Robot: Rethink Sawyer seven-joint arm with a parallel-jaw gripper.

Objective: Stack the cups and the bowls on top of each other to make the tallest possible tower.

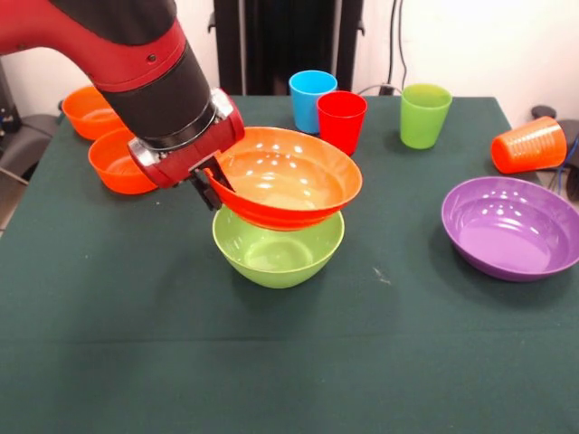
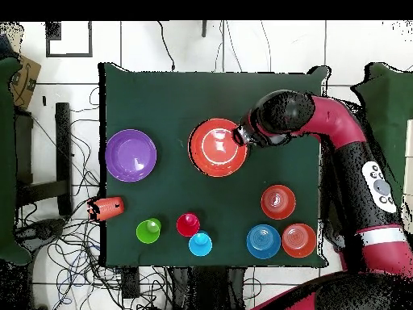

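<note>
Arm (image 1: 136, 54): reaches in low, wrist angled downward. Gripper (image 1: 213, 185): pinching rim of tilted orange-red bowl (image 1: 285, 176). Bowl is held above lime green bowl (image 1: 278, 253), mid-table (image 1: 289, 362).

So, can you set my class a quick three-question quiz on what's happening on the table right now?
1. True or false: the orange cup stands upright.
2. What colour of bowl is directly below the orange-red bowl? A purple; B lime green; C blue.
3. Fill the gap: the tool holds the orange-red bowl by its ____.

Key: 1 false, it lies on its side. 2 B, the lime green bowl. 3 rim.
</note>
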